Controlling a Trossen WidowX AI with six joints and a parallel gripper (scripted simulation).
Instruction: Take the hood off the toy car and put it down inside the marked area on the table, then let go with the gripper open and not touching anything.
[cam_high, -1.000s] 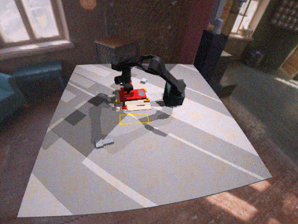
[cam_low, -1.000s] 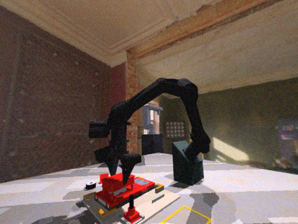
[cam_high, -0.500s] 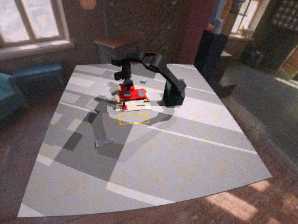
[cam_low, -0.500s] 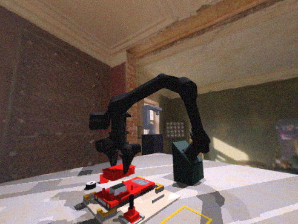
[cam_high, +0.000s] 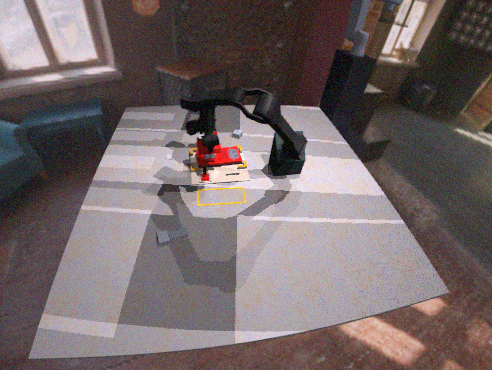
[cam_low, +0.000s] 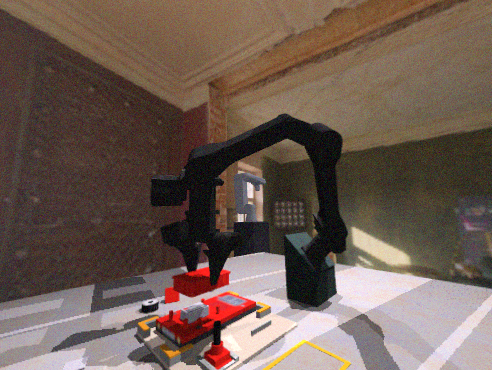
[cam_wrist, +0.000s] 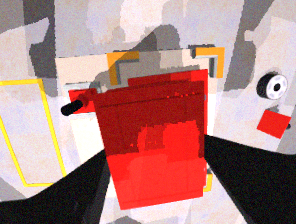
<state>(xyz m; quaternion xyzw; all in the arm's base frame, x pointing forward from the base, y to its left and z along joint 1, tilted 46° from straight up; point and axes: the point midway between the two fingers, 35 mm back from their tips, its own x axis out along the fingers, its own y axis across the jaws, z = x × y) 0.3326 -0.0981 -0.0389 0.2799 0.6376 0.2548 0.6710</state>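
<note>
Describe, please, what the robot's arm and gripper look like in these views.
The arm is matte black throughout, built of chunky, angular links on a dark teal-tinged block base. A boxy black module juts from the wrist. The gripper has two black fingers tapering to blunt points. No cables, labels or markings show.
</note>
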